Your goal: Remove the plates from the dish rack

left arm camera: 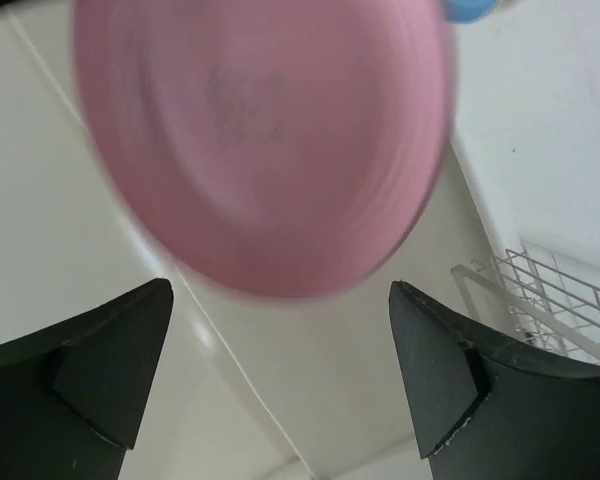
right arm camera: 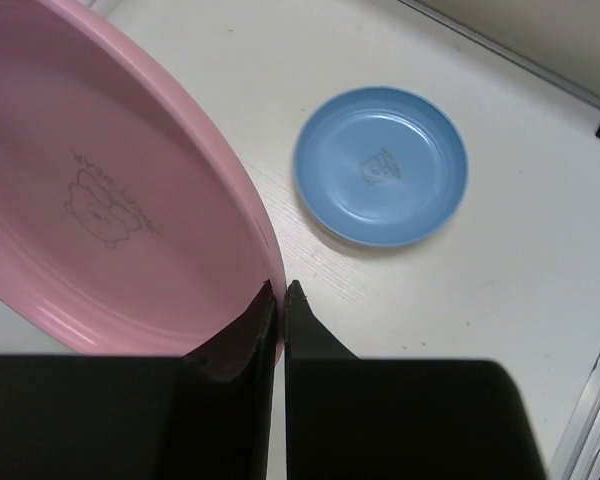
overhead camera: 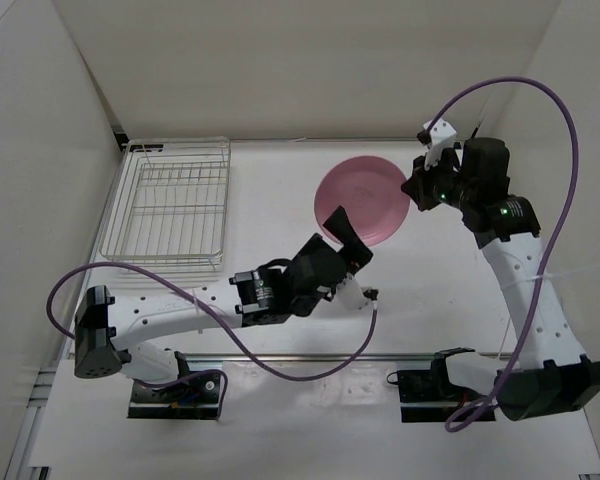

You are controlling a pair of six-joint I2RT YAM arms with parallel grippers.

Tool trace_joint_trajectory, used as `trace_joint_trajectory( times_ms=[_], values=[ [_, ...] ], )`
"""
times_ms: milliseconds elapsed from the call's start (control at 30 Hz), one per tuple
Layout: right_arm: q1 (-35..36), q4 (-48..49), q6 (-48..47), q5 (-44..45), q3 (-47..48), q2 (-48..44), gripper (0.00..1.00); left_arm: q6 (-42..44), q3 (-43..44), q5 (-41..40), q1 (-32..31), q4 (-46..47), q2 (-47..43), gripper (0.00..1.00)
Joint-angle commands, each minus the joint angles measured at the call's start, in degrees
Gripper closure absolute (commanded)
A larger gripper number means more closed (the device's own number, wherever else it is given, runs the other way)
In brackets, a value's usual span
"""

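The pink plate (overhead camera: 362,200) hangs tilted above the table, right of the dish rack (overhead camera: 170,205). My right gripper (overhead camera: 417,190) is shut on its right rim; the right wrist view shows the jaws (right arm camera: 280,288) pinching the pink plate's (right arm camera: 110,200) edge. My left gripper (overhead camera: 350,240) is open at the plate's near left edge; in the left wrist view the pink plate (left arm camera: 265,130) sits just beyond the gripper (left arm camera: 280,290), not between the jaws. The blue plate (right arm camera: 382,165) lies flat on the table under the pink one. The rack holds no plates. The cream plate is out of view.
White walls close the table at the back and both sides. A corner of the wire rack (left arm camera: 550,290) shows in the left wrist view. A purple cable (overhead camera: 310,368) loops near the left arm, another (overhead camera: 540,90) arcs over the right arm.
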Motion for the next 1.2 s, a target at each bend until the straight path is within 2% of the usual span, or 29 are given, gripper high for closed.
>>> trace_joint_trajectory(
  times_ms=[0, 133, 167, 233, 267, 300, 333, 367, 433, 467, 500, 533, 600, 633, 800, 967, 1167],
  values=[
    [-4.1, 5.14, 6.17, 3.94, 0.84, 4.73, 1.0, -4.22, 9.16, -2.73, 1.95, 1.89, -1.37, 0.0],
    [-8.42, 5.14, 15.03, 7.26, 6.44, 12.83, 1.0, -17.22, 32.16, -8.34, 9.49, -9.52, 5.12, 0.0],
    [-9.73, 4.53, 16.28, 9.89, 7.78, 16.85, 1.0, -23.16, 44.05, -9.4, 16.13, -14.77, 9.92, 0.0],
    [-11.15, 2.78, 20.48, 12.02, 13.02, 21.26, 1.0, -32.56, 56.24, -11.87, 24.24, -20.59, 15.22, 0.0],
    [-13.07, 0.42, 21.64, 10.89, 15.06, 26.24, 1.0, -35.24, 65.61, -12.4, 32.29, -23.84, 20.03, 0.0],
    [-13.87, -0.56, 22.7, 7.31, 17.08, 28.64, 1.0, -38.4, 68.66, -11.62, 36.2, -30.4, 21.65, 0.0],
    [-14.49, -1.35, 23.58, 6.23, 20.5, 32.84, 1.0, -45.13, 69.21, -7.78, 43.29, -33.77, 22.36, 0.0],
    [-14.49, -2.23, 23.58, 5.44, 21.66, 34.45, 1.0, -48.24, 66.44, -5.74, 46.31, -35.63, 21.06, 0.0],
    [-14.49, -2.76, 22.79, 5.43, 25.17, 38.57, 1.0, -54.13, 58.1, -0.65, 51.85, -33.56, 17.11, 0.0],
    [-15.02, -2.77, 22.27, 4.73, 26.15, 39.81, 1.0, -59.99, 50.66, 4.68, 56.58, -32.15, 13.26, 0.0],
    [-15.02, -3.29, 22.27, 4.73, 28.68, 42.09, 1.0, -63.35, 48.41, 8.3, 58.98, -32.14, 11.92, 0.0],
    [-15.02, -3.3, 22.27, 3.94, 29.92, 43.24, 1.0, -70.61, 46.91, 15.13, 63.7, -32.66, 10.51, 0.0],
    [-15.02, -3.91, 22.27, 3.94, 31.77, 46.14, 1.0, -77.68, 45.31, 23.5, 68.73, -34.41, 9.89, 0.0],
    [-15.02, -3.91, 21.66, 3.94, 33.0, 46.85, 1.0, -83.02, 44.44, 32.16, 72.85, -36.07, 9.89, 0.0],
    [-15.02, -3.91, 21.12, 1.3, 35.47, 51.15, 1.0, -89.13, 35.31, 46.72, 76.49, -33.99, 6.02, 0.0],
    [-15.02, -2.69, 19.98, 0.25, 35.47, 55.37, 1.0, -91.77, 33.36, 51.57, 77.01, -33.98, 3.05, 0.0],
    [-15.02, -1.98, 19.98, 2.0, 35.47, 59.15, 1.0, -91.78, 34.5, 53.16, 77.55, -35.21, -1.97, 0.0]
  ],
)
